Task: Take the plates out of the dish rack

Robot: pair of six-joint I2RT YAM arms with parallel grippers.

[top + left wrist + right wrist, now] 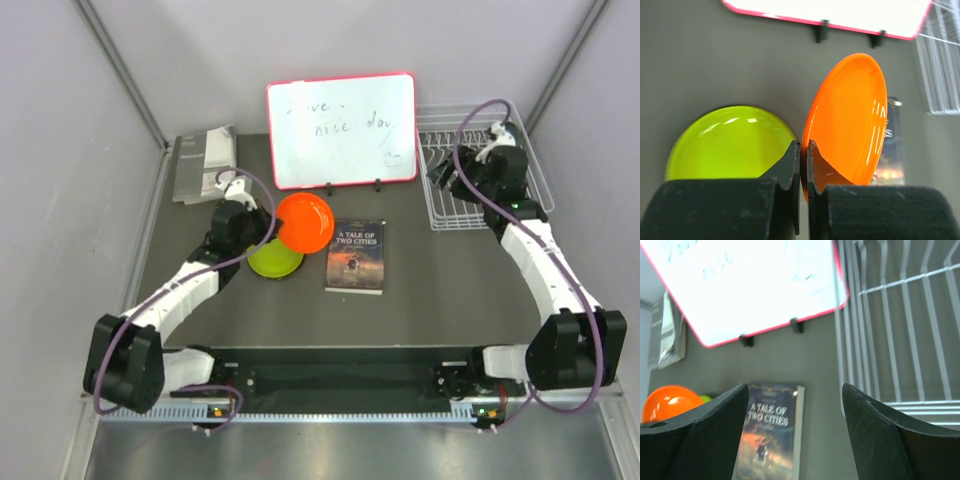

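The left end effector (803,155) is pinched on the rim of the orange plate (850,120), its two fingers pressed together with only the plate's edge between them. The plate is only tilted, its hollow face turned toward the right of the left wrist view. In the top view it sits just left of the frame's centre (305,222), below the whiteboard (340,128).

The lime green plate (275,260) lies flat on the dark surface (430,300), directly below and left of the orange one. The orange plate overlaps its upper edge in the top view; I cannot tell whether the two touch.

The right end effector (795,387) is spread wide, with nothing between its fingers. It hangs at the left edge of the white wire dish rack (480,205), which stands at the upper right of the top view, just right of the whiteboard.

A book (356,256) lies flat at centre frame, just right of both plates. A grey booklet (203,160) lies at the upper left, beside the whiteboard.
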